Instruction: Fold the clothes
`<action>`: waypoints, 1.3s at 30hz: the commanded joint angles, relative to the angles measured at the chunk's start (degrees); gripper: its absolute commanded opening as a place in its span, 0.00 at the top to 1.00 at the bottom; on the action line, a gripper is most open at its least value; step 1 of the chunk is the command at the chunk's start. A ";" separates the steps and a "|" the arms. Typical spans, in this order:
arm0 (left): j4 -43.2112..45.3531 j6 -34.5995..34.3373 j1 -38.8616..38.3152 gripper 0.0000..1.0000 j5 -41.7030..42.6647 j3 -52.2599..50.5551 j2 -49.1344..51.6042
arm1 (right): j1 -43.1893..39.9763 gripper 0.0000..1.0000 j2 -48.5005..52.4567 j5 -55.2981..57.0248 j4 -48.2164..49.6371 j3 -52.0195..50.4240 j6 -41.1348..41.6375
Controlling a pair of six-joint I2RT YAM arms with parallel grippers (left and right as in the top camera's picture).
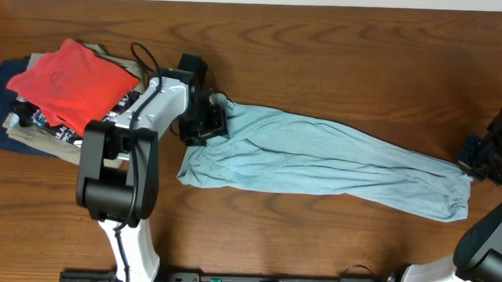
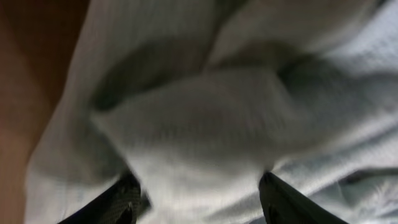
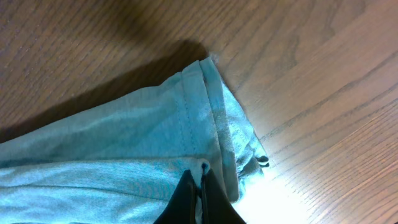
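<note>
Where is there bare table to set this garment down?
Bare table runs along the far edge, above the blue garment, and in the strip below it toward the near edge. It is crowded at the left, with the clothes pile and the left arm.

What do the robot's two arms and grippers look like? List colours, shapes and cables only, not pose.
The left arm has smooth white shells joined by boxy black joint housings; the right arm, cut off by the frame, looks alike. A thin black cable loops near the left wrist. The left gripper and right gripper are black, with tapered black fingers.
</note>
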 commanded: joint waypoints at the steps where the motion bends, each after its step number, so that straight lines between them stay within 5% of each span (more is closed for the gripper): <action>1: 1.44 -1.14 -0.17 0.40 0.92 -0.37 0.74 | -0.81 0.99 -0.83 0.33 0.07 -0.39 0.90; 9: 6.93 -1.11 -0.17 0.90 7.61 -0.35 0.72 | -0.81 0.99 -0.83 0.35 0.11 -0.39 0.90; 11: 7.72 -0.90 -0.17 0.94 8.52 -0.31 0.72 | -0.81 0.99 -0.85 0.33 0.13 -0.39 0.90; 25: 8.26 2.19 -0.15 0.94 11.19 1.31 -2.78 | -0.81 0.99 -0.83 0.35 0.39 -0.39 0.90; 39: 5.38 2.51 -0.17 0.94 3.69 1.11 -8.37 | -0.81 0.99 -0.83 0.33 0.46 -0.39 0.90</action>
